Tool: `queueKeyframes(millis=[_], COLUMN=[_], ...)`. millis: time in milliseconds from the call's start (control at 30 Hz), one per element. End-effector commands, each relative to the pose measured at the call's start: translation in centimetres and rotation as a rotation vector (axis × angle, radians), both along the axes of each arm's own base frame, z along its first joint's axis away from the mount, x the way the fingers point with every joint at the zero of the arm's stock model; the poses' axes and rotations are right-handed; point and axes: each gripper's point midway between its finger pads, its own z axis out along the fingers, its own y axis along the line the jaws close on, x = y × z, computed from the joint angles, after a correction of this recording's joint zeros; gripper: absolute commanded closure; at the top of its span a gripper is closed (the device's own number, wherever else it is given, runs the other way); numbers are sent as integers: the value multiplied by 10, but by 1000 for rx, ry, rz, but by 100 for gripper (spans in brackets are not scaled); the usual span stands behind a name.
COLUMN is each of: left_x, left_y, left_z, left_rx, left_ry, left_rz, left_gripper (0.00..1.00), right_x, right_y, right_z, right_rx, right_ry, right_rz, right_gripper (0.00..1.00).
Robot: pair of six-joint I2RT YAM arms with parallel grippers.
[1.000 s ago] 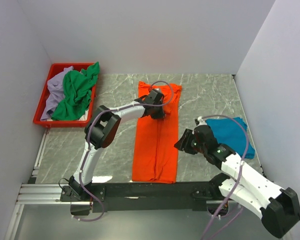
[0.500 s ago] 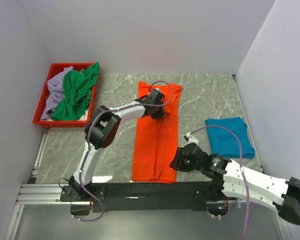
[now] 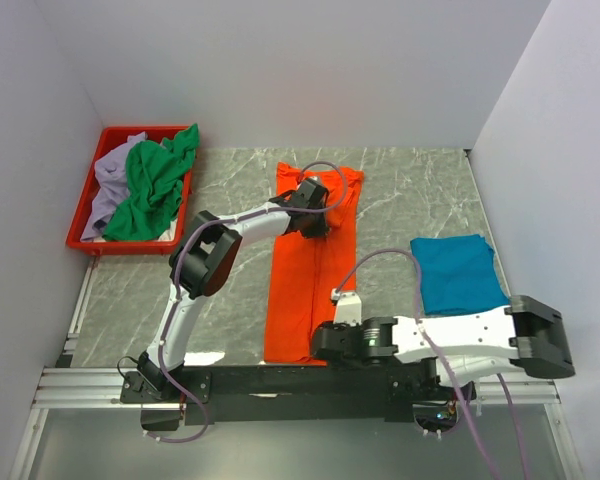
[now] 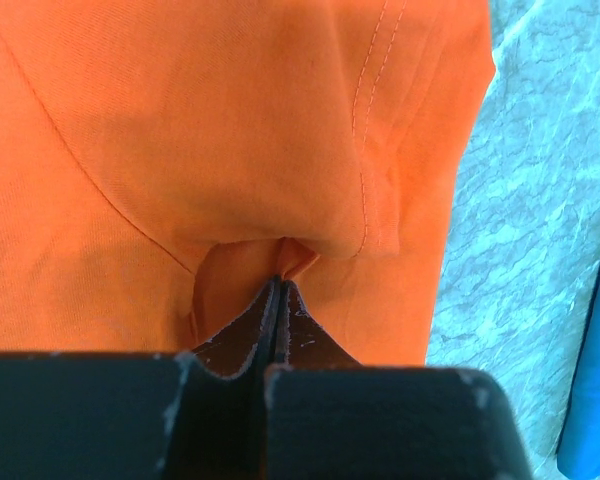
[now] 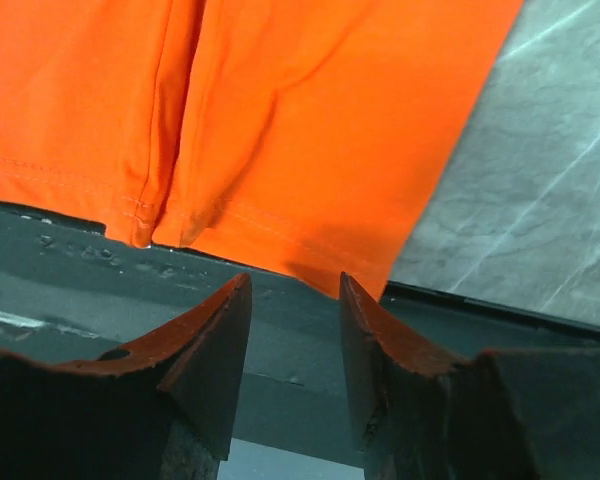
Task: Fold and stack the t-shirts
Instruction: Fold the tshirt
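The bright orange t-shirt [image 3: 310, 290] lies as a long narrow strip down the middle of the table. My left gripper [image 3: 313, 222] is at its far end, shut on a pinched fold of the orange cloth [image 4: 230, 120]. My right gripper [image 3: 320, 343] is open and empty at the shirt's near hem [image 5: 310, 120], low over the black rail. The teal blue t-shirt [image 3: 458, 272] lies folded at the right. The green t-shirt [image 3: 152, 190] and the pale lavender t-shirt [image 3: 108, 185] lie crumpled in the red tray [image 3: 80, 215].
The black rail [image 3: 280, 380] runs along the table's near edge under the right gripper and shows in the right wrist view [image 5: 80, 260]. White walls close in the back and both sides. The red tray stands at the far left.
My right arm has swung from beside the teal shirt down and left to the near hem of the orange shirt. The left gripper has held still on the cloth.
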Motion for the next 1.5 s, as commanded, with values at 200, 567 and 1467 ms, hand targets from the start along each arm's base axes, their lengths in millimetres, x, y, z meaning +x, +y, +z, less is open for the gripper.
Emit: queueKeyframes(millis=[200,567,1467], left_x=[11,11,22], left_y=[4,4,11], left_z=[26,25,28], left_rx=[-4,-13,-20], left_ry=[-56,-49,-55], left_rz=[3,-5,9], left_gripper=[99,99,99], right_x=[8,1,-5], right_y=[-8,-9,-41], right_z=[-1,-21,-12], right_rx=[-139,-122,-33], right_ry=[-83,-45,-21], right_rz=[-74,-63,-140], right_gripper=[51,54,100])
